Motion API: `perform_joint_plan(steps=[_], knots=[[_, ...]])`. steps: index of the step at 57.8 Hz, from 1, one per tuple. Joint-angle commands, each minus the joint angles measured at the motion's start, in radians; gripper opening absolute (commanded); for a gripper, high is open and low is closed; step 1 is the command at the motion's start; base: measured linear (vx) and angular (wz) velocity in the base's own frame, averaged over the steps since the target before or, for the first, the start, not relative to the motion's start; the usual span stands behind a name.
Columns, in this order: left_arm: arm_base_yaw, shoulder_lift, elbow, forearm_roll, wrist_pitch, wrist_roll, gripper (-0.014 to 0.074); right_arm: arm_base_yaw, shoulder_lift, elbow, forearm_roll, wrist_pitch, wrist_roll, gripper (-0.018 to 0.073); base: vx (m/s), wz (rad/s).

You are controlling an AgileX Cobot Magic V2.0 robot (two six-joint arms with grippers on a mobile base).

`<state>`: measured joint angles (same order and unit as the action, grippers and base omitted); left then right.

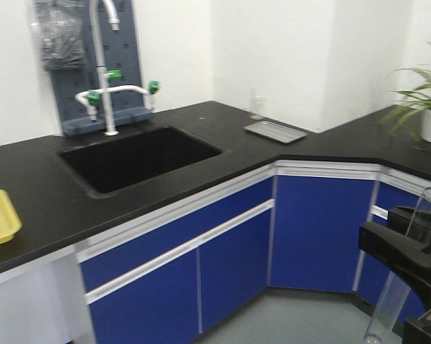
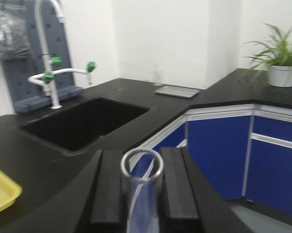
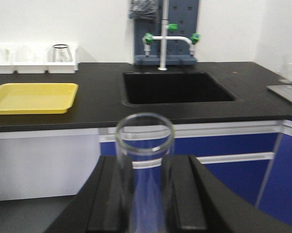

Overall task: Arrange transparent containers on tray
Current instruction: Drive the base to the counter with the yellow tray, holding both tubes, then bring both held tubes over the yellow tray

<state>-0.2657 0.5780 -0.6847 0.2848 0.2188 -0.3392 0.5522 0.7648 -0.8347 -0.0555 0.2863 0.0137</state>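
Our left fingers (image 2: 107, 194) clamp one test tube (image 2: 142, 204); our right fingers (image 3: 184, 194) clamp a second test tube (image 3: 145, 165). The tray (image 3: 34, 94) sits bare on the tabletop (image 3: 102, 104), left of the sink (image 3: 177, 87). We judge transport underway; next, reach it and lay both down.

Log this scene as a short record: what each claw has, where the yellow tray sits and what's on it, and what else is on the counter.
left claw: shut on a test tube, open rim toward the camera
right claw: shut on a second test tube
yellow tray: on the black counter, left of the sink in the right wrist view
tubes on tray: none
white bins: behind the tray by the wall; one holds a clear glass vessel
other: faucet, metal tray, potted plant
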Motion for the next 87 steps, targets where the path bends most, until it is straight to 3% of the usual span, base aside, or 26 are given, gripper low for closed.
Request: perform_joint_plan(steps=[1,87], knots=[[-0.004,0.002,-0.038,0.001,-0.082,-0.005,0.0128,-0.006,-0.007,-0.03,-0.005,-0.087,-0.006,0.0009,0.01,0.5],[-0.004,0.002,-0.038,0.001,-0.082,-0.005,0.0128,-0.006,-0.007,-0.03,-0.005,-0.087,-0.006,0.0009,0.13,0.35]])
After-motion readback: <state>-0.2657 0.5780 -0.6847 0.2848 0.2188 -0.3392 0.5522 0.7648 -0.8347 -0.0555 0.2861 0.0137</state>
